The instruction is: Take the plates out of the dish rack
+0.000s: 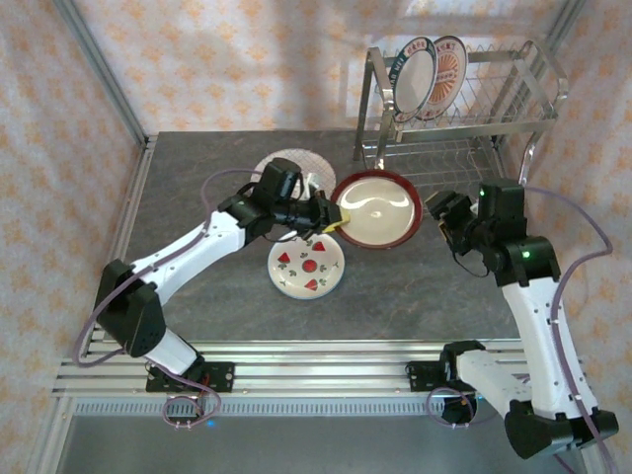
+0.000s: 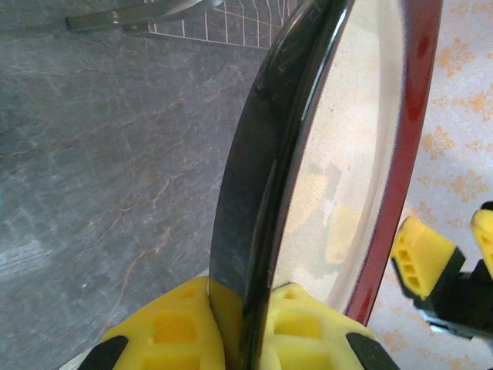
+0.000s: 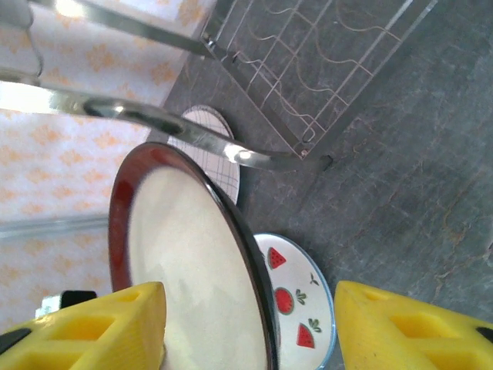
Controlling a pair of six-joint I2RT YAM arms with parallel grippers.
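Our left gripper [image 1: 333, 223] clamps the red-rimmed plate [image 1: 377, 209] at its nine o'clock. Our right gripper [image 1: 438, 215], jaws apart, sits at its three o'clock. The dish rack [image 1: 474, 122] stands at one o'clock.

The left hand [image 1: 334, 223] is clamped on the left rim of the red-rimmed plate [image 1: 377, 209], in front of the dish rack [image 1: 494, 118]. The right hand [image 1: 441, 211] sits just beside that plate's right rim. Two plates [image 1: 427, 77] stand upright in the rack's upper shelf, and a plate with red marks [image 1: 307, 267] lies flat on the worktop [image 1: 197, 197].
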